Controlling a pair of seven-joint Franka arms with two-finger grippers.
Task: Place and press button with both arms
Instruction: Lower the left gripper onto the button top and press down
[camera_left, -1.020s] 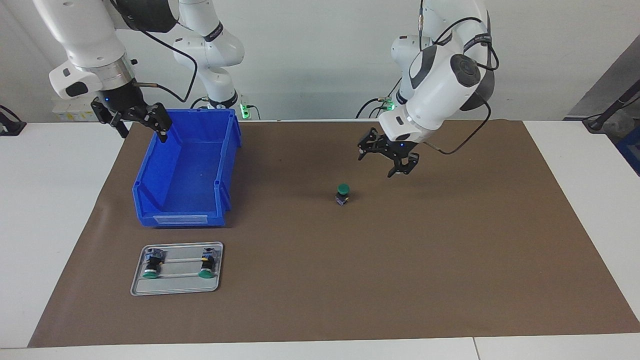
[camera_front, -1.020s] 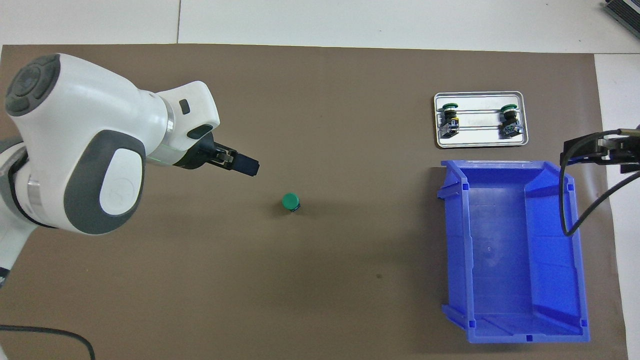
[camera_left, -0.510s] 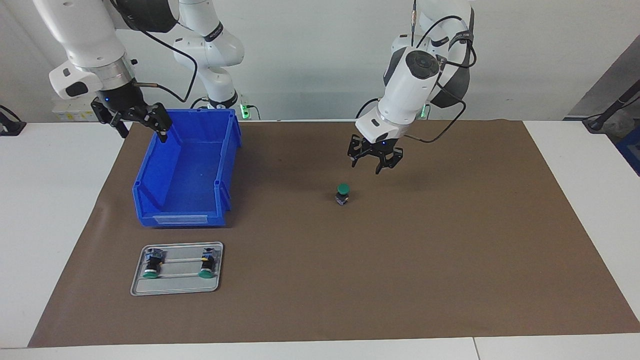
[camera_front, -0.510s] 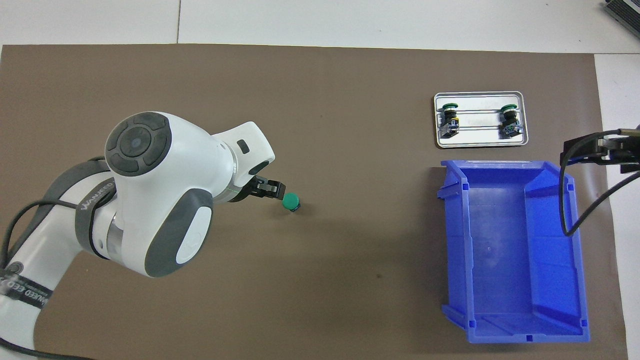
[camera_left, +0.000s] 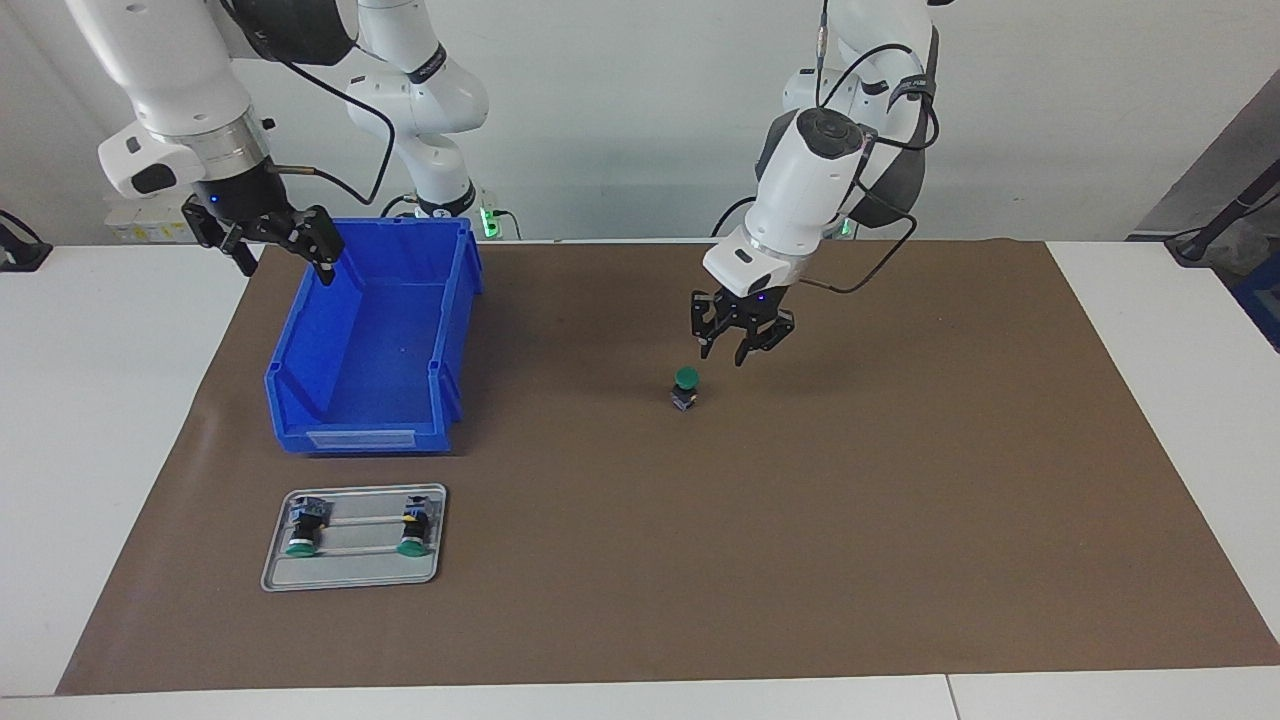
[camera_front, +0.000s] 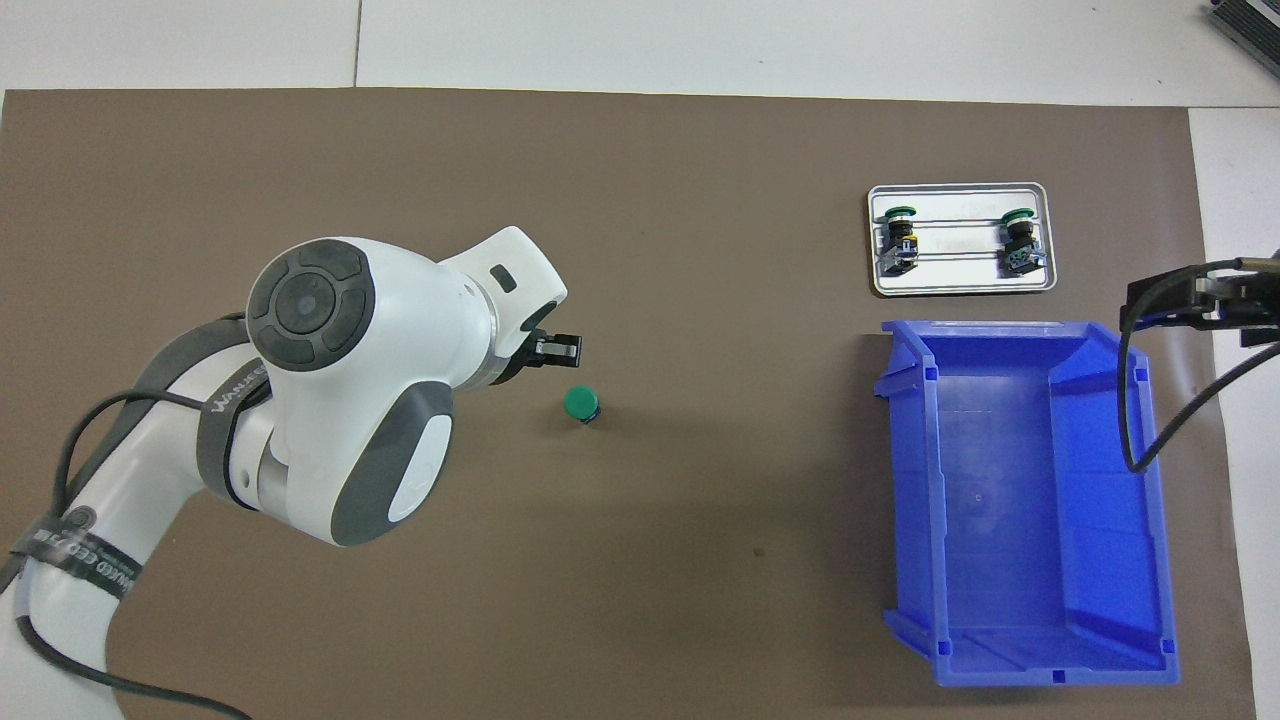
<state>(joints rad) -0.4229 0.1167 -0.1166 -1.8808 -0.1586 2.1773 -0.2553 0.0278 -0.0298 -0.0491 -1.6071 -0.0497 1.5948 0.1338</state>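
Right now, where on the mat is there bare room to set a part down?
Widest bare stretch: the brown mat from the upright button toward the left arm's end, and the strip farther from the robots than it. Crowded: the right arm's end, with the blue bin and the tray. The left claw hangs beside the button; the right claw waits over the bin's rim.

Glossy blue plastic bin; matt brown mat

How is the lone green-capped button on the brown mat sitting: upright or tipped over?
Upright. The button stands on its dark body with the round green cap on top, and the overhead view shows the cap as a full circle.
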